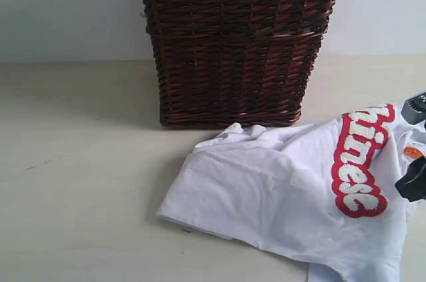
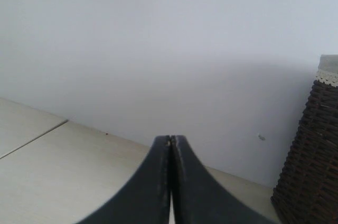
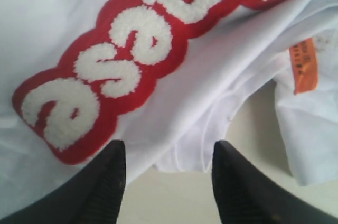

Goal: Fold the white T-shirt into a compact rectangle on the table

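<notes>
On the counter (image 1: pixel 80 182), out from the edge that meets the wall, the white T-shirt (image 1: pixel 266 195) lies in a loose, rumpled heap, not yet a rectangle. It sits just in front of the dark wicker basket (image 1: pixel 236 49), which stands against that wall-side edge; one bunched fold of the shirt reaches the basket's foot, though I cannot tell whether it touches. From there the cloth spreads toward the counter's opposite edge and out past the right of the exterior view. One layer is turned over on itself along the side nearest the bare part of the counter. The red-outlined fuzzy lettering (image 1: pixel 359 162) faces up and runs slantwise across the shirt, and the small orange neck tag (image 3: pixel 303 65) shows beside it near the collar opening.

My right pincer (image 3: pixel 169 150) hangs low over the shirt's edge by the end of the lettering. Its two dark fingers stand well apart, with a loose hem and a strip of bare counter showing between them, and they grip nothing.

My left pincer (image 2: pixel 170 139) is pressed fully together, finger against finger, with nothing between. It points across bare counter toward the pale wall (image 2: pixel 158 49), with the basket off to one side and the shirt out of its camera's sight.
</notes>
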Robot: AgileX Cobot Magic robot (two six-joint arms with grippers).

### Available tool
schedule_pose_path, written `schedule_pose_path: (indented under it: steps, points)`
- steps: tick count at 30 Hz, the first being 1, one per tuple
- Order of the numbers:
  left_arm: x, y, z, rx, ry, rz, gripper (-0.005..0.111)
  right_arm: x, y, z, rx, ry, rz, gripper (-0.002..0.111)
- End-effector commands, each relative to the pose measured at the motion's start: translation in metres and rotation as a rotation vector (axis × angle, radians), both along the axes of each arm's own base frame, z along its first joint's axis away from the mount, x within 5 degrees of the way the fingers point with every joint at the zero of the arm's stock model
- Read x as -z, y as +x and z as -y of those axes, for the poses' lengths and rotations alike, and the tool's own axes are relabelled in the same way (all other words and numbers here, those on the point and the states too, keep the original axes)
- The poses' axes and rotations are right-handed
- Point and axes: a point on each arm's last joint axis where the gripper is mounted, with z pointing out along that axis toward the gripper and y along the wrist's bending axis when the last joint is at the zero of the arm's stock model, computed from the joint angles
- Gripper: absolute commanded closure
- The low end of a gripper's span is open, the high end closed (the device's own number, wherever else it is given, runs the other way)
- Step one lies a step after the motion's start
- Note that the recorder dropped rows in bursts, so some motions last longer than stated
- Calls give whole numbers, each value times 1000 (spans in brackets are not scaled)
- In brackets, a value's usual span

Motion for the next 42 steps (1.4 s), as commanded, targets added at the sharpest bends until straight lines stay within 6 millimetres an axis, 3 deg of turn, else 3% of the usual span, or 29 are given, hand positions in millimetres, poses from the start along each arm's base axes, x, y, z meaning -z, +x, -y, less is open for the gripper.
schedule_pose_path:
  steps: [1,15,19,26,31,36,42]
  points:
    - [1,0,0,0,4,1,107,9,6,12,67,-12,6,60]
    - [1,0,0,0,4,1,107,31,8,12,32,-6,-82,64]
    - [1,0,0,0,4,1,107,35,7,11,31,-2,-97,73]
    - [1,0,0,0,4,1,107,35,8,11,33,-1,-98,105]
    - [1,0,0,0,4,1,107,34,8,11,33,-2,-93,108]
    - [1,0,0,0,4,1,107,18,7,12,36,-15,-24,108]
    - [1,0,0,0,4,1,107,-26,-1,10,37,-44,154,108]
